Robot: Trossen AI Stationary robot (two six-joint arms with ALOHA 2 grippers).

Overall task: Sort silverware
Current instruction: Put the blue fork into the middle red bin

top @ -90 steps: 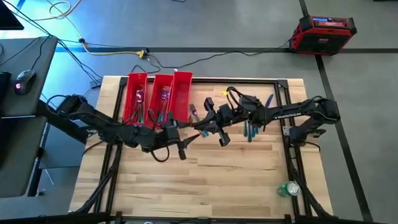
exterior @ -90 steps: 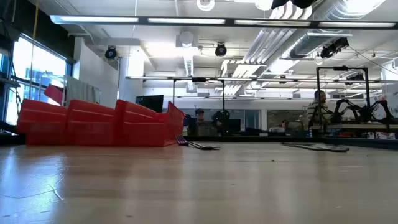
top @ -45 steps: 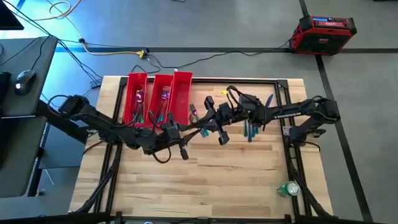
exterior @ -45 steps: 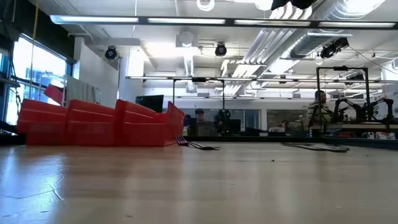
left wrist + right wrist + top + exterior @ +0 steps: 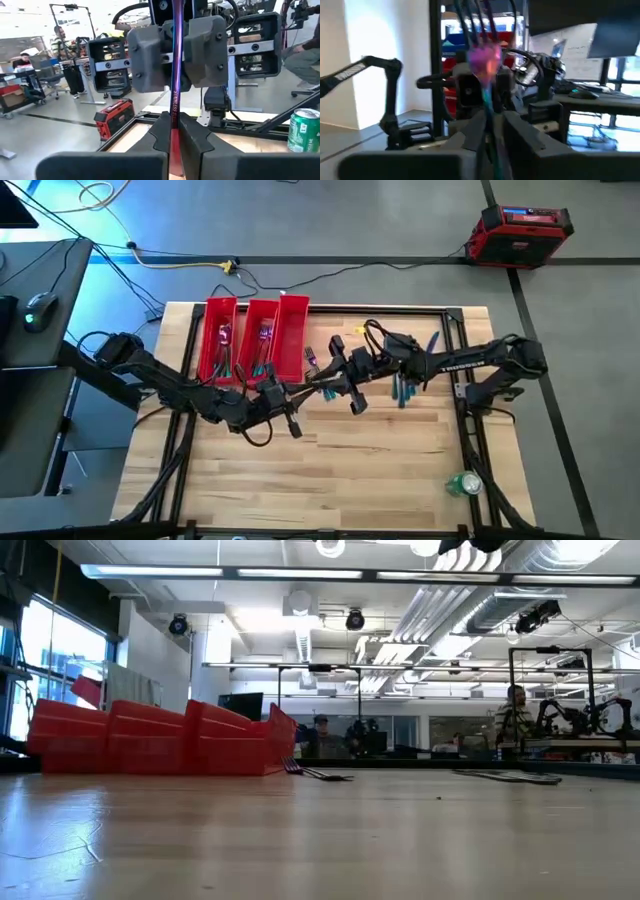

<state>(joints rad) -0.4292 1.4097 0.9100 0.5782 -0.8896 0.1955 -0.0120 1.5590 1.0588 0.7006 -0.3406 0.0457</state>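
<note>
Clearly mid-handover: 1 slim iridescent utensil (image 5: 173,90) is held in the air between the 2 pincers, just in front of the red tray (image 5: 293,330).

Utensil: purple-blue shaft stamped "STAINLESS"; the right wrist view shows fork tines and a pink gleam, so it is probably a fork.
Left pincer (image 5: 172,131): fingers together on 1 end of the utensil, above the worktop (image 5: 380,450) near the tray's front edge.
Right pincer (image 5: 489,127): clamped on the other end, facing the left one, the 2 nearly touching in the high view.
Loose silverware (image 5: 402,388): teal-handled pieces lie on the worktop under the right arm; a few more (image 5: 312,360) lie just beside the tray.
Sorted silverware: several pieces already sit in the left and middle compartments; the right compartment looks bare.
Tray: 3 long compartments at the worktop's far left.
Can (image 5: 463,483): green, near the front right corner, well apart.
Step in hand: passing the piece from one arm to the other, judging by both grips.
Doing it well: only 1 pincer should let go, and only once the other's grip is firm; keep the shaft straight so neither side twists it, then withdraw along its length.
</note>
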